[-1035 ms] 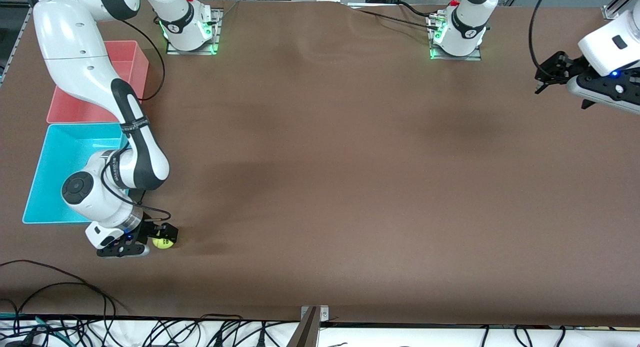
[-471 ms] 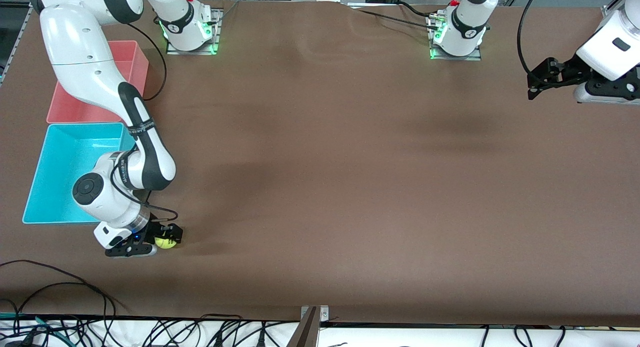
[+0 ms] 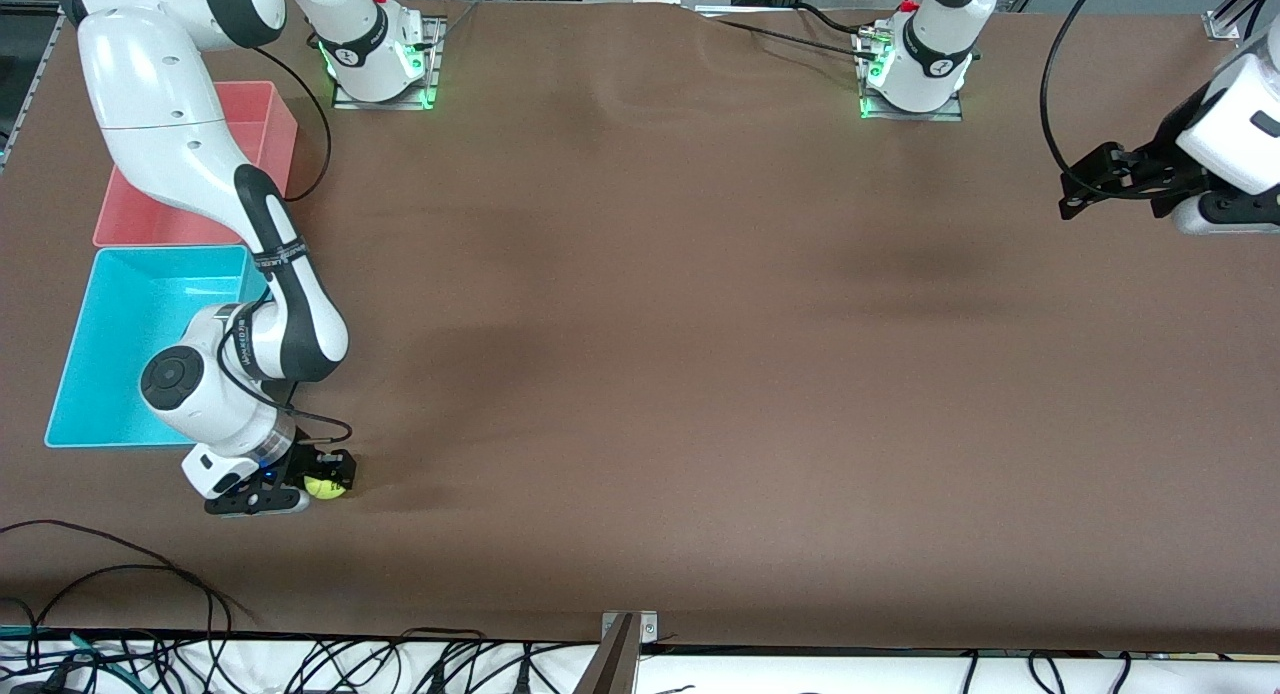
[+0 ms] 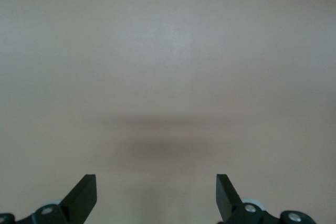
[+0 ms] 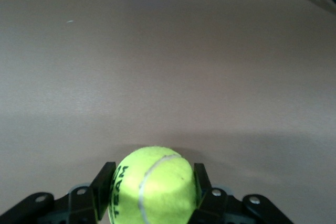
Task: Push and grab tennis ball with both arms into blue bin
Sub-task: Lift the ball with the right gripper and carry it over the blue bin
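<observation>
Small fuzzy yellow-green tennis ball with dark printed lettering, low at the brown table, near the right arm's end and nearer the front camera than both tubs. Right gripper, black and two-fingered, down at table level, fingers pressed against the ball on two sides; in the right wrist view, ball seated squarely between the black fingers, seam and lettering showing. Whether the ball rests on the table or is just clear of it, impossible to tell.

Bright cyan-blue rectangular plastic tub, open-topped and with nothing seen inside, just beside the gripped ball, farther from the front camera and closer to the table's end edge. Part of it covered in the front view by the white right arm's wrist. Same-sized pink-red tub touching or nearly touching the blue one, farther again from the front camera.

Key relation for the coming move: blue tub a short carry from the ball, up and over the tub's nearest wall; right arm by far the nearer arm. Probable step in hand: grasp made, lift and carry to follow.

Left gripper waiting, well apart from all this, in the air over bare table at the left arm's end. Fingers spread wide in the left wrist view, nothing between them.
</observation>
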Tool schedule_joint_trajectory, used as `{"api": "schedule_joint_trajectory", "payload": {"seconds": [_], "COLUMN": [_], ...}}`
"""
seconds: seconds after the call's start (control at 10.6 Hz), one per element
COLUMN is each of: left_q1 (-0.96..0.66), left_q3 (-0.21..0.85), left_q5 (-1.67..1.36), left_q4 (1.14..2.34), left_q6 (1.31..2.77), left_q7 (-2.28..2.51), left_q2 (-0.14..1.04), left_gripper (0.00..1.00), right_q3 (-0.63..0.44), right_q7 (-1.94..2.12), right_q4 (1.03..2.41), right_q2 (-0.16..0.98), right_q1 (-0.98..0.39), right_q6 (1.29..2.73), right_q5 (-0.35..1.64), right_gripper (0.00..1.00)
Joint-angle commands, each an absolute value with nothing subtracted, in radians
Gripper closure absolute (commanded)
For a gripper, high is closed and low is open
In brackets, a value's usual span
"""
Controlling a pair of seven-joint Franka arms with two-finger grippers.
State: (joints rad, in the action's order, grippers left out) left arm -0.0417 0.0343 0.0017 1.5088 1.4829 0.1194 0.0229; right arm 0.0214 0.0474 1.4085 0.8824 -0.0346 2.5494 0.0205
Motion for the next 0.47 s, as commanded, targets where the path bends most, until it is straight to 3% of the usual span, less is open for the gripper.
{"api": "schedule_joint_trajectory", "payload": {"seconds": [0.0, 0.38], "left_q1": [-0.066, -0.067], "left_q3": [0.000, 0.006], "left_q5": [-0.037, -0.037], "left_q4": [1.462, 1.460], "left_q6": [1.457, 1.456], "left_q7": [0.143, 0.143], "left_q2": [0.049, 0.049], "left_gripper": [0.00, 0.00], "right_q3": [-0.009, -0.037], "right_q7": [0.046, 0.055], "right_q4": [1.373, 1.345], "right_q2": [0.830, 0.703], "right_q1": [-0.032, -0.032], "right_q6": [2.398, 2.162], "right_q5": [-0.002, -0.002], "right_gripper": [0.95, 0.95]}}
